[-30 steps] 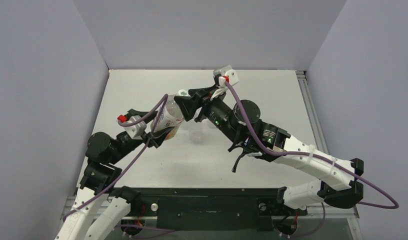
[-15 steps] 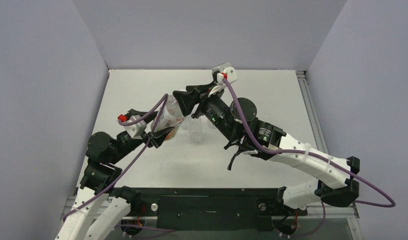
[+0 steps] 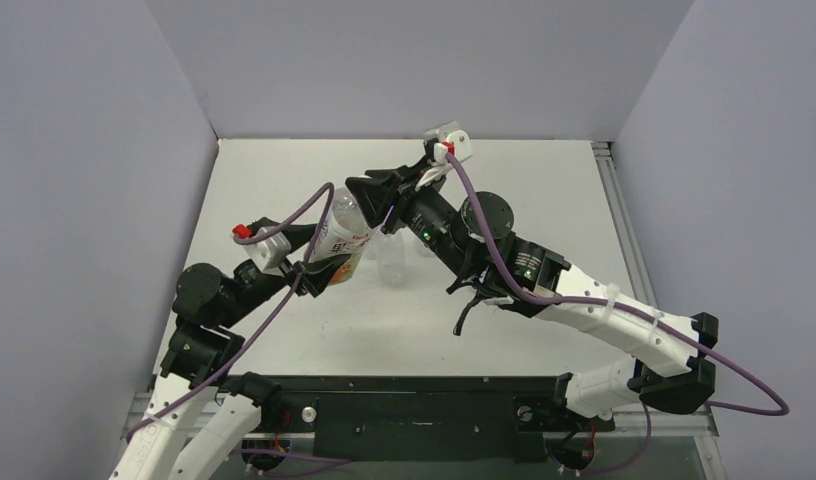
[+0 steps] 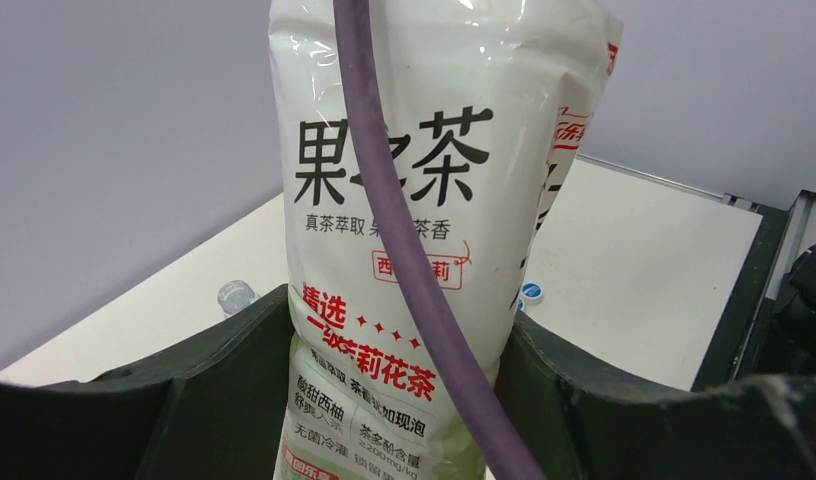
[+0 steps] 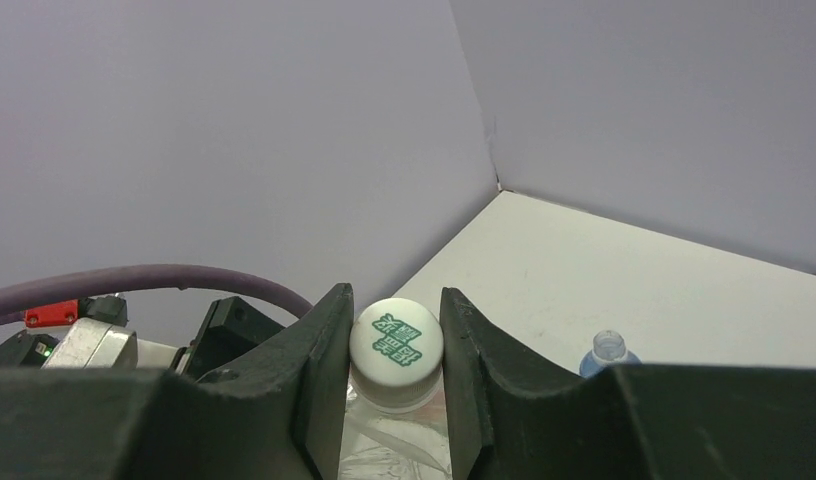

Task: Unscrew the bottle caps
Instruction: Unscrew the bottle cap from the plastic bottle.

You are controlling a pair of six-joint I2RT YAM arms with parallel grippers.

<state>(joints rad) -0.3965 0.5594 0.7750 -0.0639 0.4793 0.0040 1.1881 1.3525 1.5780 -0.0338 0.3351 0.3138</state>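
right gripper [image 5: 396, 312]: just clamped onto the white cap [image 5: 395, 340], jaws were wider a second ago
left gripper [image 4: 389, 385]: part-closed round the tea bottle [image 4: 504, 90], holding it tilted
bottle spot: roughly 9 o'clock of the table [image 3: 544, 200] middle, cap end aiming 1 o'clock
meaning: grip's on, twisting can start imo

The left wrist view cuts off top and bottom of the wide clear plastic bottle with a printed label [image 4: 424, 200]; a purple cable [image 4: 409, 260] covers some characters. Behind the right tool [image 5: 395, 320], a small bluish bottle [image 5: 608, 352] shows only its neck.
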